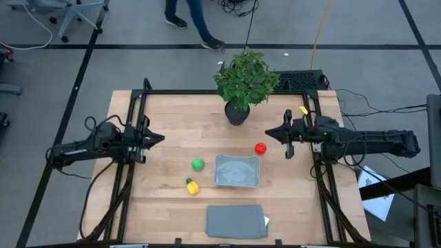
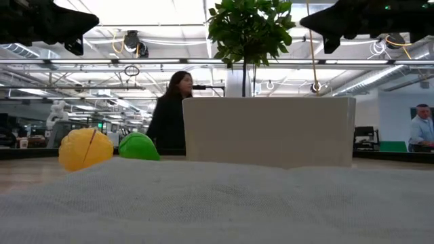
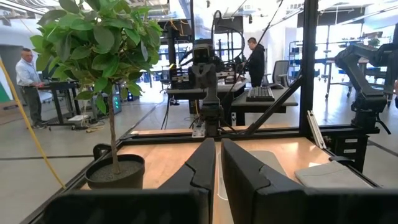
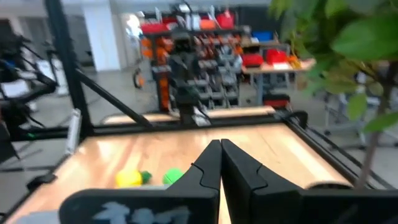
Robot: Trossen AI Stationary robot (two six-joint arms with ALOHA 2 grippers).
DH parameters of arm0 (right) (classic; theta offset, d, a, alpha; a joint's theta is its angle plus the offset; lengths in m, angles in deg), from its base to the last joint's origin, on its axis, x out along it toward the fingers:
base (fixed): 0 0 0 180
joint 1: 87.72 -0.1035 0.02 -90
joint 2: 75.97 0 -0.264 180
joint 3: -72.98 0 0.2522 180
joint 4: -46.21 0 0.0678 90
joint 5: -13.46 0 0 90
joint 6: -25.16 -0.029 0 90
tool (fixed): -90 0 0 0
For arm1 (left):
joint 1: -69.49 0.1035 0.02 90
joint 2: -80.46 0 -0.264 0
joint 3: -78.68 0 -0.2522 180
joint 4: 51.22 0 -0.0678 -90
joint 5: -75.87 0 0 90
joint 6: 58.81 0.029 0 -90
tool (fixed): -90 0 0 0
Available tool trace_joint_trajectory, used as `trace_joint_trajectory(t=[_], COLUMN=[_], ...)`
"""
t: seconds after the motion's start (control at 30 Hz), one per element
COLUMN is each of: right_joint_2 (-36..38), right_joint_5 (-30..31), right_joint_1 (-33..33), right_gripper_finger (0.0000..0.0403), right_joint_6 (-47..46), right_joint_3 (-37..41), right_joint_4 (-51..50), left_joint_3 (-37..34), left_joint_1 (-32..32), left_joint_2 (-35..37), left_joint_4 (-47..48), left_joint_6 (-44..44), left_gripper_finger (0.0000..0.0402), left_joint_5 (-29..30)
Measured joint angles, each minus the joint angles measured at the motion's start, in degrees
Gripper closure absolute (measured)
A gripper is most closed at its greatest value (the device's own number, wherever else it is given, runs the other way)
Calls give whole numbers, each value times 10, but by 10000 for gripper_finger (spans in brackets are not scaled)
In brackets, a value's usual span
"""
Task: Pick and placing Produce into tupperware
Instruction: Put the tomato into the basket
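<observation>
Three pieces of produce lie on the wooden table: a red one just right of the tupperware's far corner, a green one to its left, and a yellow one with a green tip nearer the front. The tupperware, shallow and translucent, sits at mid-table with nothing in it. My left gripper hovers shut at the table's left side, pointing right. My right gripper hovers shut at the right side, above and a little beyond the red piece, pointing left. Neither gripper holds anything.
A potted leafy plant stands at the far middle of the table. A flat grey rectangle lies at the near edge, in front of the tupperware. Black frame rails run along both sides. People are in the room beyond the table.
</observation>
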Motion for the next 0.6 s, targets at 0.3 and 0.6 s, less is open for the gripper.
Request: trace_joint_trajectory(t=[0.3, 0.6], right_joint_2=[-41, -90], right_joint_5=[-4, -5], right_joint_1=[39, 47], right_gripper_finger=[403, 403], right_joint_6=[9, 12], right_joint_3=[-47, -114], right_joint_4=[-64, -160], left_joint_3=[0, 0], left_joint_1=[0, 0], left_joint_2=[0, 0], left_joint_4=[0, 1], left_joint_6=[0, 7], left_gripper_finger=[369, 369], left_joint_5=[0, 0])
